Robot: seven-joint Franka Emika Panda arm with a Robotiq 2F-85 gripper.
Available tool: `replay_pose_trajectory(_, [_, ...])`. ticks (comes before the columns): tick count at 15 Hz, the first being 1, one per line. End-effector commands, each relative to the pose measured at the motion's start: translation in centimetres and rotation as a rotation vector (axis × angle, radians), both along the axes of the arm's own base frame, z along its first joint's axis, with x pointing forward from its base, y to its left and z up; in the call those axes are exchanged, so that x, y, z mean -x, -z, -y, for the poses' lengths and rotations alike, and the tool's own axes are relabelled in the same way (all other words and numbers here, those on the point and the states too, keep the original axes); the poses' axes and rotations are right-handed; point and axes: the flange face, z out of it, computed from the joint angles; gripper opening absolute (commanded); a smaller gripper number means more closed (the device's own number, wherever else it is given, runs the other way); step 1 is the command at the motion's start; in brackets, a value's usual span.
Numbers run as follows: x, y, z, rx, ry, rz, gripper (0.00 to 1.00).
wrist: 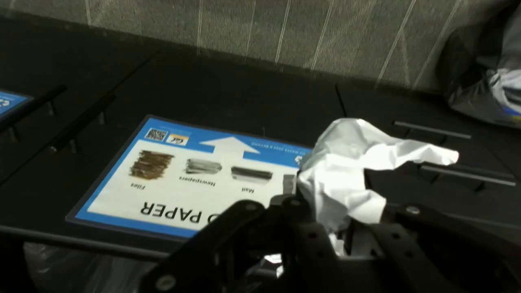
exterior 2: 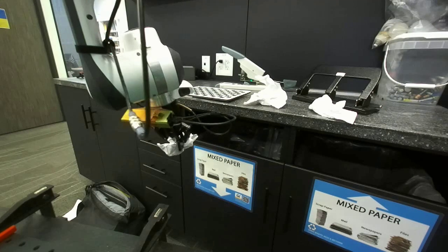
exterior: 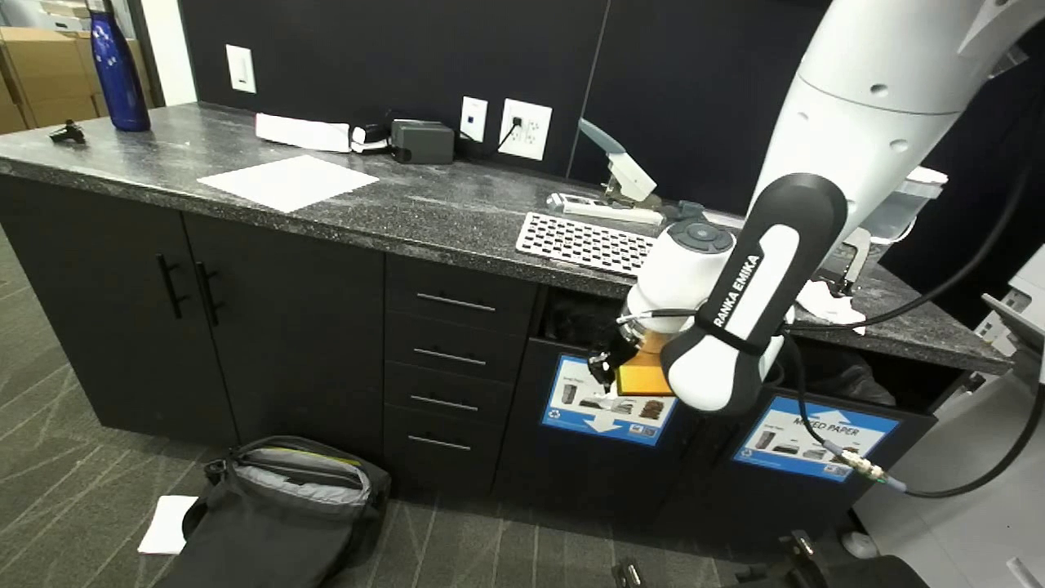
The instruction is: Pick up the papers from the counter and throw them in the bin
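Crumpled white paper wad clamped mid-body in the gripper, so both ends splay; held clear of the counter, near a MIXED PAPER sign, probably bound for the clear bin liner above it. Two more wads lie near the counter's front edge.
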Motion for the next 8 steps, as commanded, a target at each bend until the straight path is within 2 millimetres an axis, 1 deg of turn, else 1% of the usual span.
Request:
replay_pose_trajectory(1, [-2.5, 0.3, 1.9, -0.014, 0.044, 0.199, 0.10])
replay_pose_trajectory(2, [-2.7, 0.6, 2.5, -0.012, 0.055, 0.259, 0.10])
replay_pose_trajectory(4, [-3.0, 2.0, 3.1, -0.017, 0.094, 0.371, 0.10])
replay_pose_trajectory(6, [-2.9, 4.0, 3.3, -0.020, 0.136, 0.473, 0.10])
replay_pose_trajectory(7, [-2.7, 4.4, 3.4, -0.024, 0.164, 0.521, 0.10])
replay_pose_trajectory(8, [-2.5, 5.3, 3.4, -0.020, 0.181, 0.568, 0.10])
